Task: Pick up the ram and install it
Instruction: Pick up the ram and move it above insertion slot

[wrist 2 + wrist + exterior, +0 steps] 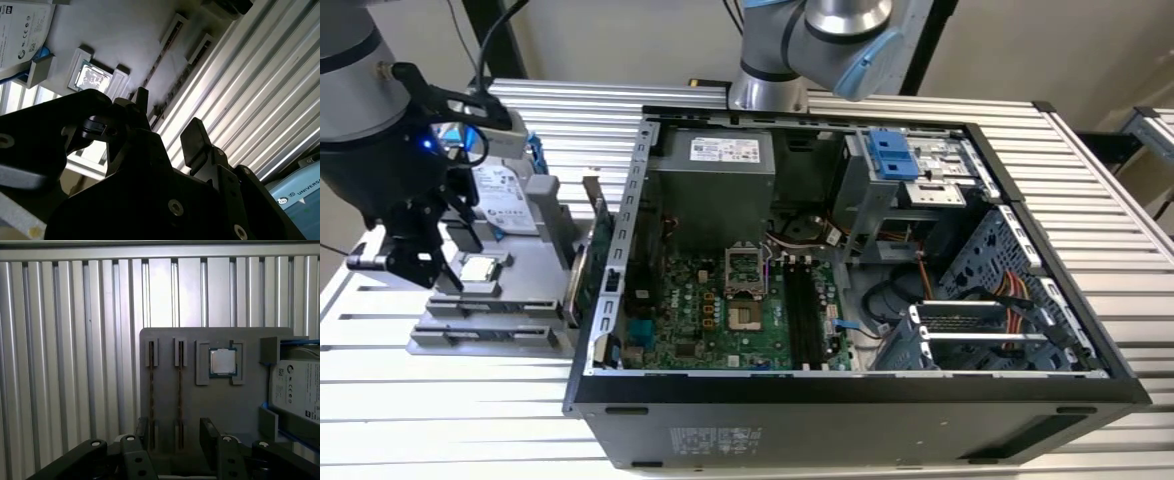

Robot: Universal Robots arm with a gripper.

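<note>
Silver arm (834, 25), blue joint caps (870, 55), black gripper (175, 432).

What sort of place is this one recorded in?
Likely a robotics lab bench for computer assembly: an open desktop computer case on a ribbed aluminium table, beside a grey fixture holding ram sticks and a processor.

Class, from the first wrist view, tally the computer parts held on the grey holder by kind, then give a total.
ram sticks: 2
processor chip: 1
hard drive: 1
Total: 4
</note>
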